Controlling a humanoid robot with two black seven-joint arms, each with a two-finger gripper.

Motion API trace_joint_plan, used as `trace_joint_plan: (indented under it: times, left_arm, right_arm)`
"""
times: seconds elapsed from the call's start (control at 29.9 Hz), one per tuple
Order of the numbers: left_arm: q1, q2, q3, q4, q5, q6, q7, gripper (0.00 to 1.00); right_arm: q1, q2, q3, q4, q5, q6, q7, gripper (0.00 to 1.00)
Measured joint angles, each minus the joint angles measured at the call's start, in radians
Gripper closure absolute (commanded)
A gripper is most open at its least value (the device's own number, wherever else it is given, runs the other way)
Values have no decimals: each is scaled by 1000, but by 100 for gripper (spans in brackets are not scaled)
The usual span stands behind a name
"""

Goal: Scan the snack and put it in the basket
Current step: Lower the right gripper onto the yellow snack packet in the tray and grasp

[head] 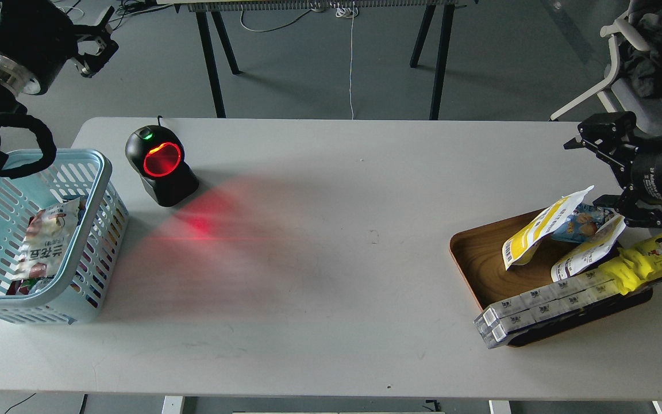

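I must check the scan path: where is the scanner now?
In the head view the scanner stands on the table's far left part, just right of the basket, its red window facing the near side.

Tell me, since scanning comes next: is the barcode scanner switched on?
On. The scanner shows a glowing red ring and throws red light across the table.
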Motion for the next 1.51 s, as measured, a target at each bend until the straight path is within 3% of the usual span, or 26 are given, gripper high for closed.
trace_joint_plan:
  times: [0.33,0.47,0.7,0.77,1.34,1.51]
  left_arm:
    - [-1,-3,1,0,0,2,1,0]
    - [-1,-3,2,0,0,2,1,0]
    - [-1,-6,-1,0,0,4,1,0]
    - [-1,-8,0,0,0,5,0,0]
    - [-1,-7,3,0,2,5,0,0]
    - [-1,-7,6,1,2,5,0,0]
  right_arm:
    - [-204,12,181,-1,-1,-98,-2,8]
    - [-267,23,234,-6,-2,-131,-10,20]
    - [-305,21,240,-9,-45,-158,-22,71]
    - [-306,19,237,-9,-60,-158,-23,100]
    - [-324,-3,241,-21,-75,-170,-39,100]
    - [-282,-46,297,-12,-68,-171,-68,100]
